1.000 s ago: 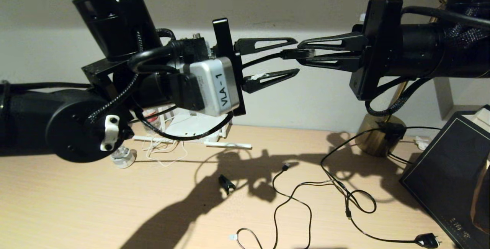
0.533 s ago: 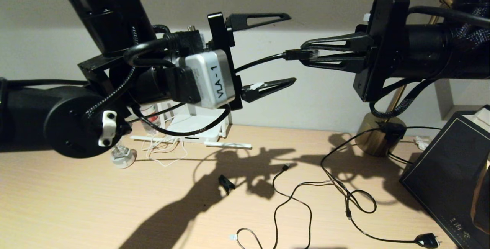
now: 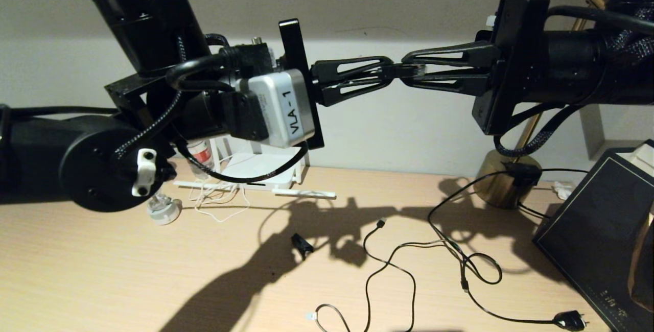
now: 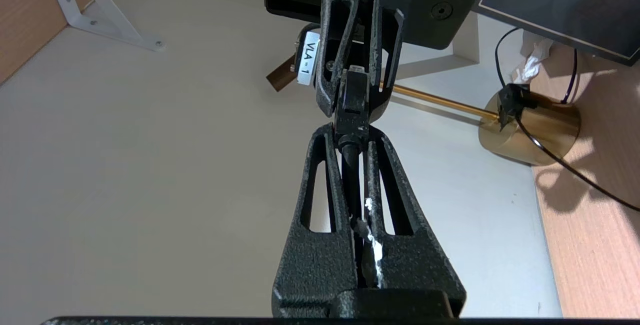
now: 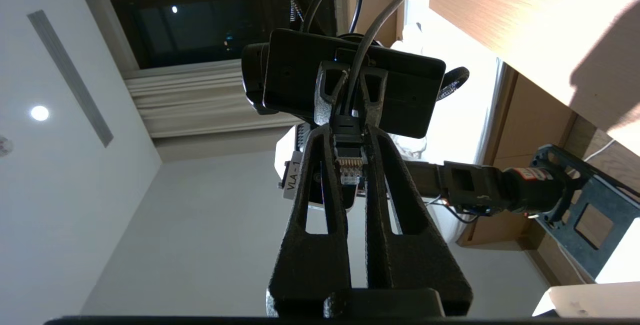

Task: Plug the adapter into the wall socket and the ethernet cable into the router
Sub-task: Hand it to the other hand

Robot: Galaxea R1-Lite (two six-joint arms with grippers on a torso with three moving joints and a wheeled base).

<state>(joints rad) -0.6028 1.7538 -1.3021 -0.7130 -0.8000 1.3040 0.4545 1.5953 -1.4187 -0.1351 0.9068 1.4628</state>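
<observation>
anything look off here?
Yes: both grippers hold the same ethernet cable in mid-air, tip to tip. The right gripper pinches the connector, the left gripper the cord behind it. The router sits far below.

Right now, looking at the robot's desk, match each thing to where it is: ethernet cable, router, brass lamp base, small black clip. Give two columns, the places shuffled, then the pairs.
Things:
1. ethernet cable
2. router
3. brass lamp base
4. small black clip

Places:
A. on the desk by the wall, on the robot's right
B. lying on the desk in the arms' shadow
C. in mid-air, gripped by the left end effector and the right end effector
D. on the desk, behind the left arm

Pairs: 1-C, 2-D, 3-A, 4-B
</observation>
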